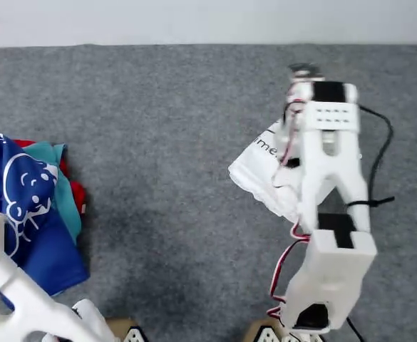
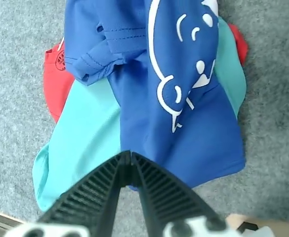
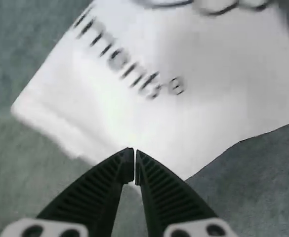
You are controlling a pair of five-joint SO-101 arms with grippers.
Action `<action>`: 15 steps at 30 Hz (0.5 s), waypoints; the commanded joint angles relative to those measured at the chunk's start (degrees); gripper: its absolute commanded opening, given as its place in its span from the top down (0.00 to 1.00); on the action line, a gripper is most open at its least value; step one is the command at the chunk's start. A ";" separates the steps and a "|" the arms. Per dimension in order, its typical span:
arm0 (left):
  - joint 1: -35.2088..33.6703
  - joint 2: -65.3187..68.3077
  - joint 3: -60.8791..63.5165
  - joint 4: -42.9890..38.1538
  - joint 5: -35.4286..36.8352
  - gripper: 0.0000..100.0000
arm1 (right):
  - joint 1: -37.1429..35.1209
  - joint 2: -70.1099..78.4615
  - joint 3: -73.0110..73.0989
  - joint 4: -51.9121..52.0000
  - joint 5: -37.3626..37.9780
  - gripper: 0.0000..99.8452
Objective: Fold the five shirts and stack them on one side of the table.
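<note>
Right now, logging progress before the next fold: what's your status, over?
Left gripper shut over blue shirt, atop teal shirt and red shirt. Right gripper shut at white shirt edge. Nothing blocking seen.

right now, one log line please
left gripper shut at blue shirt | right gripper shut at white shirt | teal shirt, red shirt underneath

White shirt (image 1: 254, 171) half behind right arm (image 1: 329, 178); red shirt (image 2: 53, 84) mostly under teal shirt (image 2: 85, 133)
</note>
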 commanded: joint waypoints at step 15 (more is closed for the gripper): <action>0.18 -1.14 -0.31 -1.14 -0.44 0.99 | 10.95 12.70 -6.07 -14.81 -0.35 0.99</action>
